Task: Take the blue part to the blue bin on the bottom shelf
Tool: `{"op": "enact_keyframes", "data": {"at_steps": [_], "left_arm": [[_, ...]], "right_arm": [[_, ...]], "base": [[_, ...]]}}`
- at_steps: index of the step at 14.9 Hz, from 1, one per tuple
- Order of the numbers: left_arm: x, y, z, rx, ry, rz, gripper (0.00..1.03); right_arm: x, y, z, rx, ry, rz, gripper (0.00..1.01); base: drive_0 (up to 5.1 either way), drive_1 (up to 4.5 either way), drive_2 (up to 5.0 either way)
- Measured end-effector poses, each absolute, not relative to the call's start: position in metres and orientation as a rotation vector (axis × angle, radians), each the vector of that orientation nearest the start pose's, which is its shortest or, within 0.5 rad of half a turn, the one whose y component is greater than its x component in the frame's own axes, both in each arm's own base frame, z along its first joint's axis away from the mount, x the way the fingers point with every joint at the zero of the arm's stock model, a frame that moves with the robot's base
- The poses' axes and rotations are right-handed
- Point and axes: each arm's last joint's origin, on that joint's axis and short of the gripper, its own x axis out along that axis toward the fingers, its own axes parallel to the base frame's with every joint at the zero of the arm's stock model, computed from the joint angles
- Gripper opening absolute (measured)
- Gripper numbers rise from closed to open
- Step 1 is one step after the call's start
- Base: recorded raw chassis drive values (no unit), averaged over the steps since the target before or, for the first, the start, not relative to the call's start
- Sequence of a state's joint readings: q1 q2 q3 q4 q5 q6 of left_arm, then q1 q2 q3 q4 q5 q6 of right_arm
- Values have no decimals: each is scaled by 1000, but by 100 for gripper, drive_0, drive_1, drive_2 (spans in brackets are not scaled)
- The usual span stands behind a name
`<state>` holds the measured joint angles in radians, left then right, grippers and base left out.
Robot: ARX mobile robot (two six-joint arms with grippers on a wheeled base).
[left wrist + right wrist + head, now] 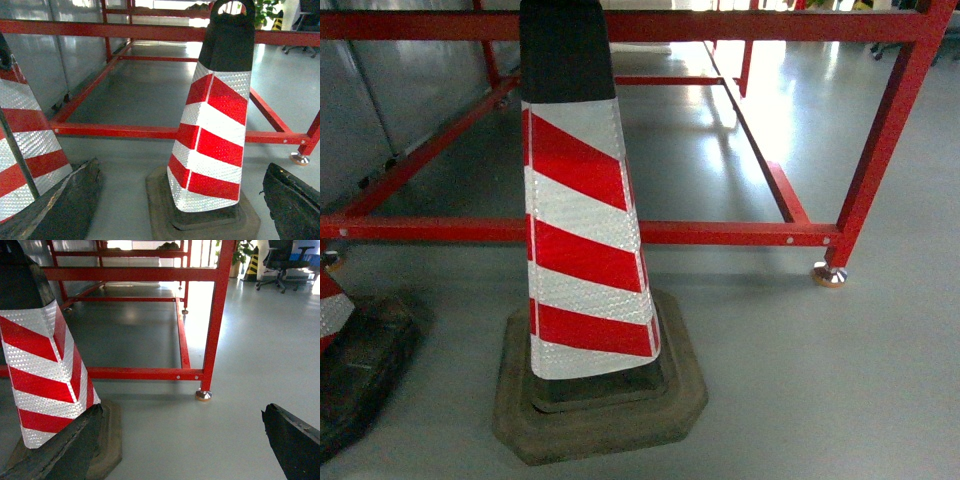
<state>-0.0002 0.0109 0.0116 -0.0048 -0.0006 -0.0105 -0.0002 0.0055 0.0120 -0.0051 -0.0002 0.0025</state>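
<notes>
Head view is showing a red-and-white traffic cone point(582, 210) standing on its dark base on the grey floor point(820, 390), just near of a red steel frame point(720, 232). Both the left gripper point(180, 210) and right gripper point(185, 450) are holding their fingers wide apart, gripping nothing. The blue part, blue bin and bottom shelf are appearing in no view.

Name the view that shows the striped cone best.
The left wrist view: the striped cone shows whole, from handle hole to base. The head view crops its top, and the right wrist view catches only part of it at the left edge.
</notes>
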Motion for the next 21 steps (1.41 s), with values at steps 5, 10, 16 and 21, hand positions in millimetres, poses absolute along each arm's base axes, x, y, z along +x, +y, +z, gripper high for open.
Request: {"op": "enact_keyframes", "data": {"at_steps": [5, 10, 16, 21], "left_arm": [[98, 0, 166, -10, 4, 0, 98], [98, 0, 166, -10, 4, 0, 98], [98, 0, 166, -10, 4, 0, 98], [98, 0, 166, -10, 5, 0, 98]], "right_arm": [[97, 0, 167, 2, -1, 0, 98], [97, 0, 167, 2, -1, 0, 98], [97, 0, 167, 2, -1, 0, 98], [97, 0, 167, 2, 0, 0, 98]], "base": [[0, 0, 0], [0, 0, 0], [0, 0, 0], [0, 0, 0]]}}
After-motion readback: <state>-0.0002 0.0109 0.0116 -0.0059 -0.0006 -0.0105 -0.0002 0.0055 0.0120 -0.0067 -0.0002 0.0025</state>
